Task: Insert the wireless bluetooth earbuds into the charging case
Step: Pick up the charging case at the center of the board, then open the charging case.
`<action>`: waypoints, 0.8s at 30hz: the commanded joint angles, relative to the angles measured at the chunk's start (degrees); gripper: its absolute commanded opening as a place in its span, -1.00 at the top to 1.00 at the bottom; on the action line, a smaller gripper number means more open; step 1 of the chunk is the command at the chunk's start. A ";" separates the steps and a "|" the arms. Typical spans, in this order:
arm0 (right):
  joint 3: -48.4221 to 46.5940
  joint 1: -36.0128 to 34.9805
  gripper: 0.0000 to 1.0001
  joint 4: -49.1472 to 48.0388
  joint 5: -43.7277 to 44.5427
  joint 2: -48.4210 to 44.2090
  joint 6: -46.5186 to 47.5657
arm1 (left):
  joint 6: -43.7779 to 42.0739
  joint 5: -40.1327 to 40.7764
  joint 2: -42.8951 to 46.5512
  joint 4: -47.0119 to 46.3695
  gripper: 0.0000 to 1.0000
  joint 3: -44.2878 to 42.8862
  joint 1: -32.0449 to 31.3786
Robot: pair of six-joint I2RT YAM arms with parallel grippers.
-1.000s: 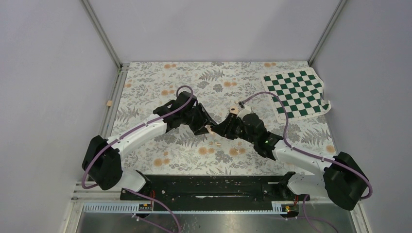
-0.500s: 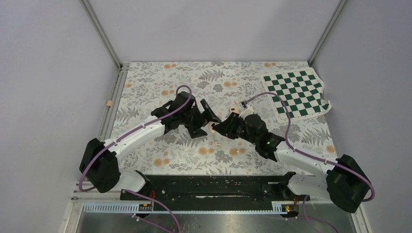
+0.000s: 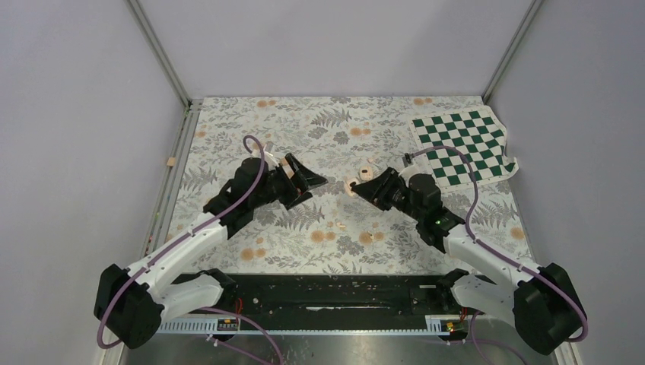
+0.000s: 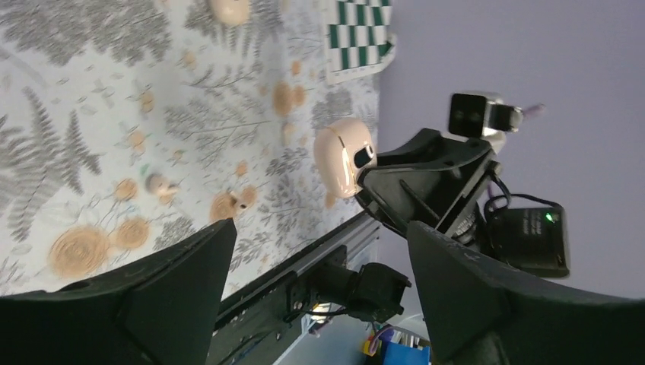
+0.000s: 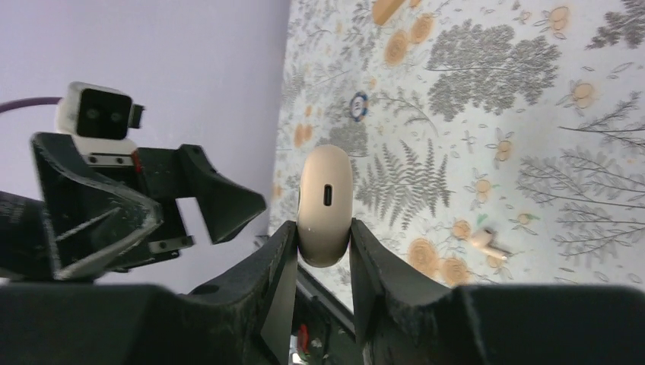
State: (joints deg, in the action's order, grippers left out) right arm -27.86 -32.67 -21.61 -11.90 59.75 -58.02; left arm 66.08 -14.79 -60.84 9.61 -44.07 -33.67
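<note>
1. Table [image 3: 243, 114], floral cloth, filling the middle of the overhead view. It served as the work surface.

2. Checkered mat [image 3: 460, 144], upper right of that view, well apart from the work and not involved in it.

3. Left arm [image 3: 198, 236] and right arm [image 3: 487, 255], reaching in from the lower corners so that their tips faced each other near the centre. Judged a two-handed arrangement, one holding and one feeding.

4. Left gripper [image 4: 321, 232], jaws spread wide with nothing between them. It was pointed at the case from the left, near it but not touching (presumably free to go for a bud).

5. Right gripper [image 5: 323, 232], fingers closed firmly on the charging case [image 5: 325, 190] and pinching its lower sides. The case was lifted clear of the cloth, just right of centre in the overhead view. Its port faced the right wrist camera and its rounded body stood proud of the fingertips. Judged held aloft so that the other arm could reach it. Whether the lid stood open could not be told.

6. One of the earbuds [image 5: 487, 239], lying loose on the cloth at the lower right of the right wrist view, apart from both grippers and outside the case. A second bud could not be told with certainty from the printed flowers. Insertion not yet done.
</note>
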 commanded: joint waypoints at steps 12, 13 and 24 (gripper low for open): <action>-1.18 1.57 1.00 -18.71 -13.37 1.61 -14.47 | 5.95 -14.94 -3.91 -46.01 -0.56 9.73 -0.16; -1.11 1.57 1.00 -19.11 -13.43 1.54 -14.83 | 7.20 -15.09 -4.43 -48.17 -0.48 10.13 -0.15; 0.17 1.56 1.00 -26.05 -14.09 3.65 -18.77 | 11.66 -16.36 -8.38 -55.98 -0.14 10.67 -1.82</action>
State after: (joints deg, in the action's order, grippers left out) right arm -27.73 -31.07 -40.73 -23.79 62.30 -74.17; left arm 76.38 -29.02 -68.93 -39.27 -33.28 -34.54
